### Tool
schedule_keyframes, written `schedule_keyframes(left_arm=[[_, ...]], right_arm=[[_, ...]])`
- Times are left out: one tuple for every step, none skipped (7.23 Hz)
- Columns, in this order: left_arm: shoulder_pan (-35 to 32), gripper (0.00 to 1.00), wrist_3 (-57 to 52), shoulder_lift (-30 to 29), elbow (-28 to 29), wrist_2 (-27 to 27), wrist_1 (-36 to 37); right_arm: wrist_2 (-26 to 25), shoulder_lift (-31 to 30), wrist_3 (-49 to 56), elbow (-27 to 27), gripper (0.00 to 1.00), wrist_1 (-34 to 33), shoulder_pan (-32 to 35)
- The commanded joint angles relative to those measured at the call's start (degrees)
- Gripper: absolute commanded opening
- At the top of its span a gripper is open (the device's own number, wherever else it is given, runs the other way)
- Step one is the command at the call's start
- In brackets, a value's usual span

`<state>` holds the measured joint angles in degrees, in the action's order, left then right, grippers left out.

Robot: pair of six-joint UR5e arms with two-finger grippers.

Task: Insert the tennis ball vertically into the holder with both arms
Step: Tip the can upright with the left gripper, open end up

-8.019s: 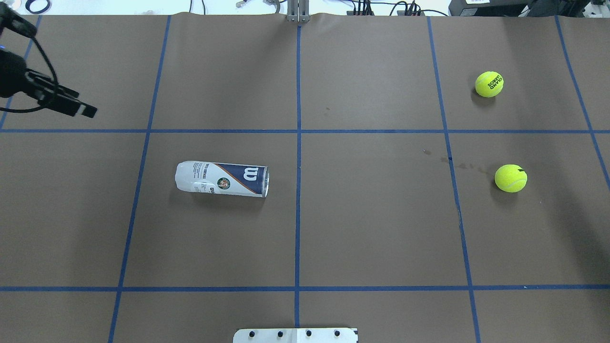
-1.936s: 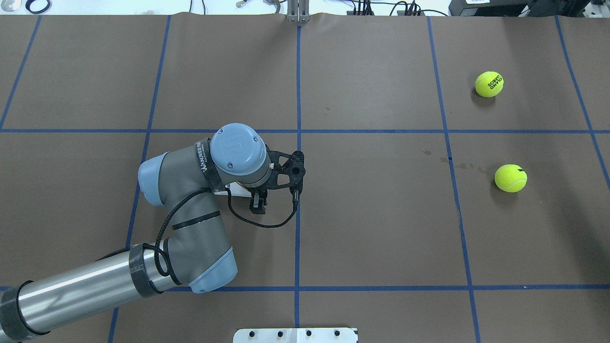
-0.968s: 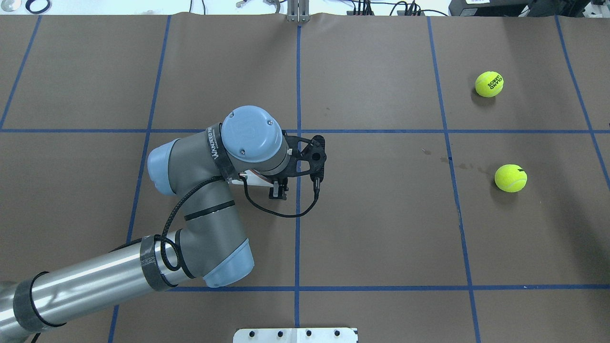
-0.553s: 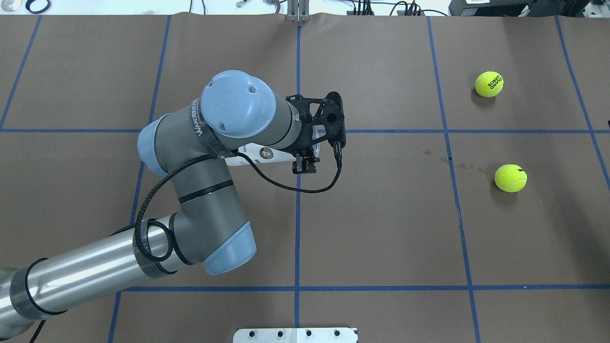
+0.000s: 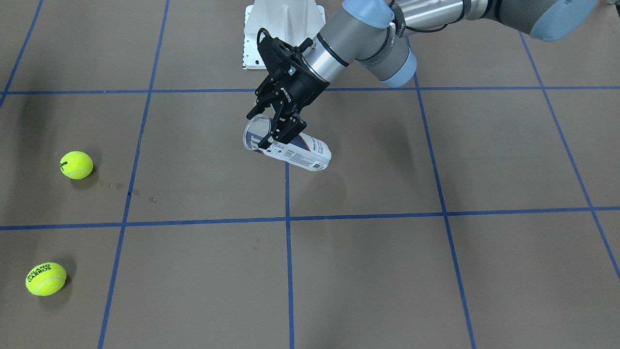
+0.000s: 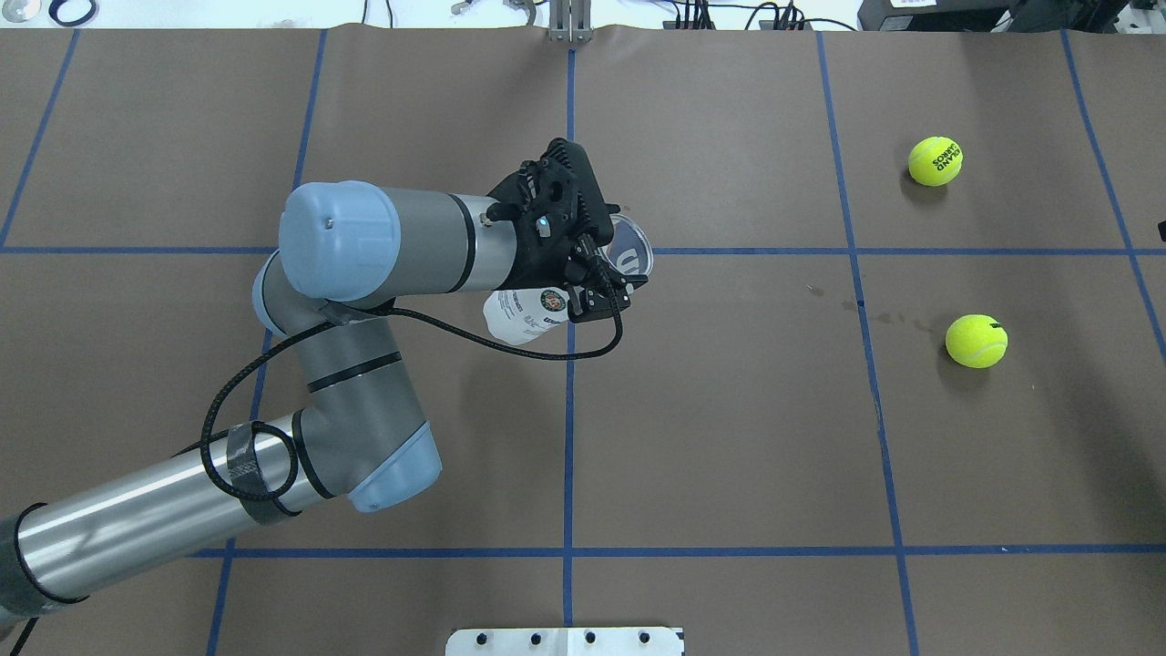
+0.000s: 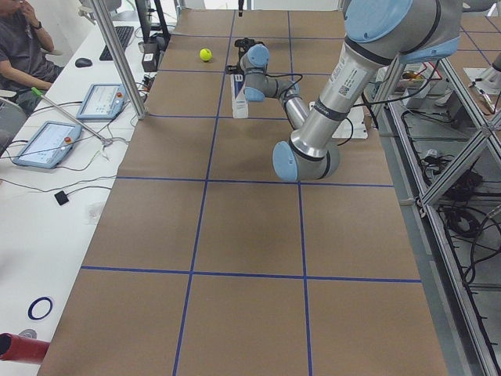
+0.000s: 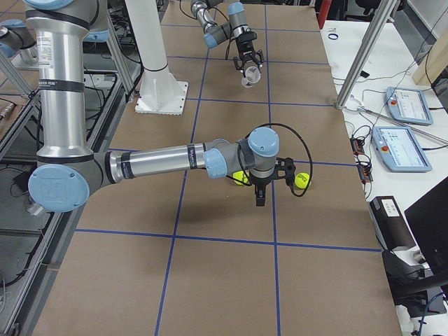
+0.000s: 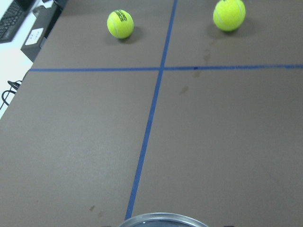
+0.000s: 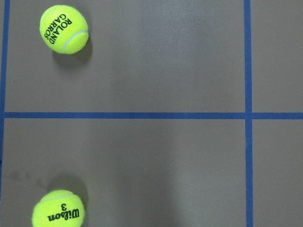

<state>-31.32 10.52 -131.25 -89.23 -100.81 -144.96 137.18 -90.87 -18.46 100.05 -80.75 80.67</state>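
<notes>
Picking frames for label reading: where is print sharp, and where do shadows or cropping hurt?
Right wrist view: sharp; Roland Garros ball and Wilson ball print legible. Front-facing view: the holder casts a soft shadow on the table. Left wrist view: only the holder's rim, cropped.

You see holder [image 5: 310, 152]: clear tube, white-navy label, lifted off table, tilted, open mouth higher, closed base lower. Your left gripper [image 5: 278, 137] clamps it near mouth rim. Two yellow tennis balls lie on table, well apart from holder: Roland Garros ball [image 6: 935, 161], Wilson ball [image 6: 976, 341]. Your right gripper [image 8: 260, 201] hangs near both; finger state unclear.
</notes>
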Motion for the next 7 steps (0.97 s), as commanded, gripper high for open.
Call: schedule_keyframes(left_arm=[[-0.1, 0.47, 9.2, 0.6, 2.7, 5.7, -15.0], [-0.1, 0.47, 10.3, 0.6, 4.2, 8.5, -21.3], [0.1, 0.47, 11.1, 0.6, 5.3, 11.0, -26.5], [0.6, 0.47, 11.4, 0.6, 6.9, 12.5, -30.3], [0.8, 0.47, 11.5, 0.1, 11.0, 12.7, -37.1], [1.8, 0.47, 11.6, -0.1, 15.0, 14.5, -44.3], [4.0, 0.47, 11.9, -0.6, 16.2, 18.2, -46.4]], right_arm=[[0.0, 0.0, 0.0, 0.0, 0.99, 1.6, -0.1], [0.5, 0.0, 0.0, 0.0, 0.99, 1.9, -0.1], [0.5, -0.1, 0.0, -0.2, 0.99, 3.7, -0.1], [0.5, -0.1, 0.0, -0.2, 0.99, 4.5, -0.1], [0.5, -0.1, 0.0, -0.3, 0.99, 4.6, -0.1], [0.5, -0.1, 0.0, -0.3, 0.99, 4.6, -0.2], [0.5, -0.1, 0.0, -0.3, 0.99, 4.6, -0.2]])
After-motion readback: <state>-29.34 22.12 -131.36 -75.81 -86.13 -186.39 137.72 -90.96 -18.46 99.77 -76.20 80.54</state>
